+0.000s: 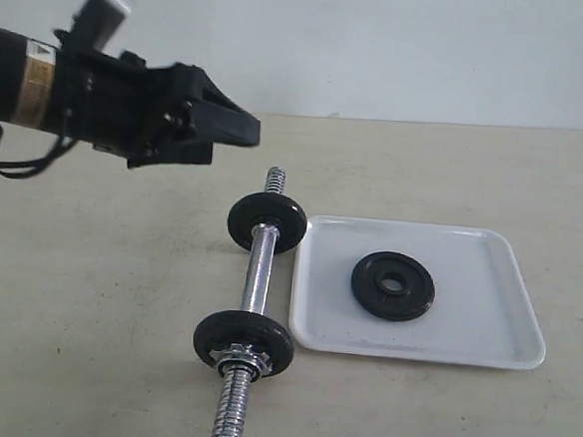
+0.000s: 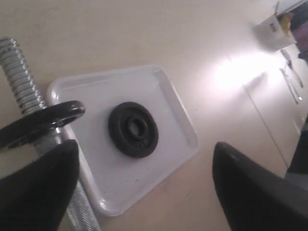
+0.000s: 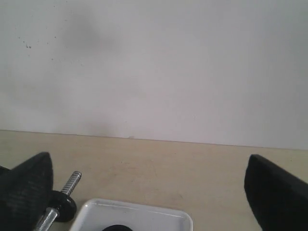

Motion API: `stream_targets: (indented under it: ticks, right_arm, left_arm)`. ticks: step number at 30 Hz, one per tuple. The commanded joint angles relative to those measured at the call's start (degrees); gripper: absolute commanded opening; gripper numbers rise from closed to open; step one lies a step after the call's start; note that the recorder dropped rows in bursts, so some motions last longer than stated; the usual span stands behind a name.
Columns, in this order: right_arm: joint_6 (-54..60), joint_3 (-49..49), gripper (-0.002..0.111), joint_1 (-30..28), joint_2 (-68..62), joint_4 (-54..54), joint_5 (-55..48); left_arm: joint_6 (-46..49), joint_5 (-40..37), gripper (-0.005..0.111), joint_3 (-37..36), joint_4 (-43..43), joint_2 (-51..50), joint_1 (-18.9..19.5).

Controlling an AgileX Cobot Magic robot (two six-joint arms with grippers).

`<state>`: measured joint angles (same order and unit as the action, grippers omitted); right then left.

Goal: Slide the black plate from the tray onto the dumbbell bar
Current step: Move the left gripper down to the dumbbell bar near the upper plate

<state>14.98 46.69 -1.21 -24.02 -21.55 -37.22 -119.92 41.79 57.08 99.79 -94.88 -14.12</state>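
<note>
The black plate (image 1: 393, 286) lies flat in the middle of the white tray (image 1: 503, 338), and its central hole shows. Just left of the tray, the dumbbell bar (image 1: 257, 276) rests on the table. It carries a black disc (image 1: 266, 224) near its far end and another near its close end, by a chrome nut (image 1: 237, 358). My left gripper (image 1: 240, 127) hovers open above the bar's far end. Seen from the left wrist, the plate (image 2: 133, 129), tray (image 2: 101, 180) and bar (image 2: 81, 209) lie below the empty left gripper (image 2: 145, 147). My right gripper (image 3: 150, 173) is open and empty, facing the tray (image 3: 139, 216) and the bar's threaded end (image 3: 72, 180).
A white wall (image 1: 384, 45) stands behind the beige table. A whitish basket (image 2: 274, 26) sits far off in the left wrist view. The right arm is out of the exterior view.
</note>
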Motion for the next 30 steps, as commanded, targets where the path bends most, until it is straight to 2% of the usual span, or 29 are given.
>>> stream_targets:
  ticks: [1, 4, 9, 11, 12, 13, 15, 18, 22, 26, 30]
  right_arm:
    - [0.57, 0.23, 0.104, 0.05, -0.13, 0.00, -1.81]
    - [0.67, 0.23, 0.104, 0.05, -0.13, 0.00, -1.94]
    - [0.65, 0.23, 0.104, 0.05, -0.13, -0.10, -1.94]
    - [0.79, 0.23, 0.104, 0.05, -0.13, -0.14, -1.94]
    - [0.79, 0.23, 0.104, 0.05, -0.13, -0.29, -1.94]
    - [0.79, 0.23, 0.104, 0.05, -0.13, -0.52, -1.94]
    - [0.79, 0.23, 0.104, 0.05, -0.13, -0.52, -1.94]
    - [0.79, 0.23, 0.104, 0.05, -0.13, -0.52, -1.94]
    - [0.79, 0.23, 0.104, 0.05, -0.13, -0.79, -1.94]
    - [0.79, 0.23, 0.104, 0.05, -0.13, -0.89, -1.94]
    - [0.79, 0.23, 0.104, 0.05, -0.13, -0.89, -1.94]
  left_arm:
    - [-0.49, -0.43, 0.070, 1.96, -0.70, -6.89, -1.29]
    - [3.65, 1.82, 0.070, 2.14, -4.31, -8.97, -1.29]
    - [8.16, 4.17, 0.070, 2.10, -4.30, -9.50, -1.29]
    - [8.16, 8.39, 0.070, 2.10, -4.70, -9.50, -1.29]
    - [11.04, 10.08, 0.070, 2.10, -5.95, -9.50, -1.29]
    - [14.10, 10.27, 0.070, 2.10, -7.41, -9.50, -1.29]
    - [11.77, 8.60, 0.070, 2.10, -7.77, -9.50, -1.29]
    - [3.98, -0.39, 0.070, 2.25, 0.16, -8.83, -1.98]
    - [0.97, -10.55, 0.068, 1.22, 0.16, -7.42, -4.13]
    - [0.84, -22.81, 0.057, 1.22, 0.16, -5.76, -9.43]
    - [5.81, -38.15, 0.056, 1.22, 0.16, -5.53, -15.00]
